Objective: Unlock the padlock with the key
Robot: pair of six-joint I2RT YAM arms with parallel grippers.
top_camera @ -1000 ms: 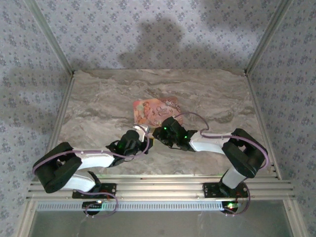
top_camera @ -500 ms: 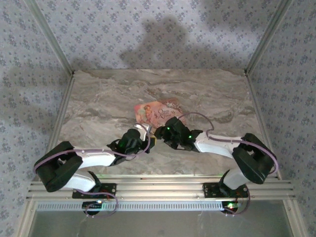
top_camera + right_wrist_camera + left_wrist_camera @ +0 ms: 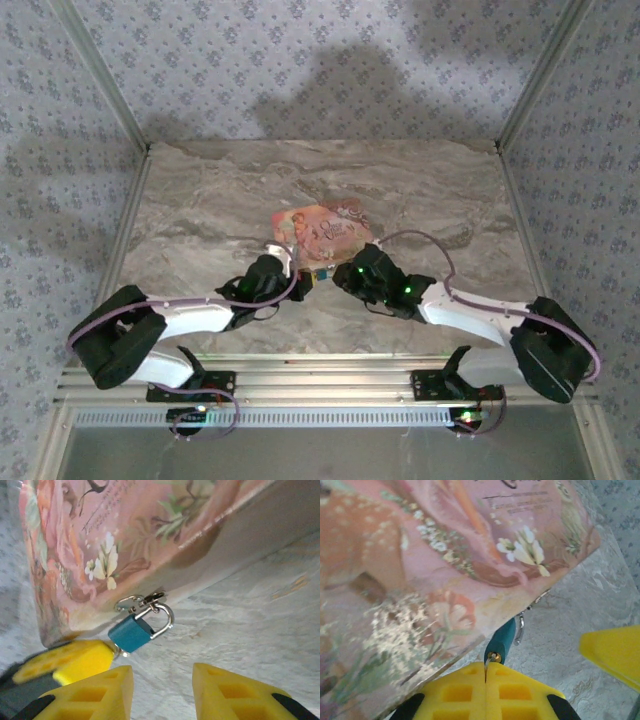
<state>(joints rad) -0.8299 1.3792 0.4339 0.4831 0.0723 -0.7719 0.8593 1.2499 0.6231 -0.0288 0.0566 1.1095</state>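
The padlock [image 3: 131, 632] is a small teal block with a silver shackle [image 3: 165, 621], hooked through the clasp of the pink box [image 3: 125, 535]. It also shows as the padlock [image 3: 501, 639] in the left wrist view and the padlock [image 3: 320, 272] from above. My left gripper [image 3: 485, 680] is shut on the key [image 3: 485, 668]. The thin blade runs into the brass keyhole at the lock's bottom, and the key's head is hidden between the yellow fingers. My right gripper [image 3: 162, 690] stands open just in front of the padlock, not touching it.
The pink illustrated box [image 3: 320, 225] lies flat mid-table, its near edge right above both grippers. The left gripper's yellow fingers [image 3: 65, 662] sit beside the lock in the right wrist view. Marble tabletop [image 3: 200, 200] stretches left, right and behind; walls enclose three sides.
The right arm has swung outward, and its gripper has slid a little right and toward the near edge. The left gripper has stayed at the lock.
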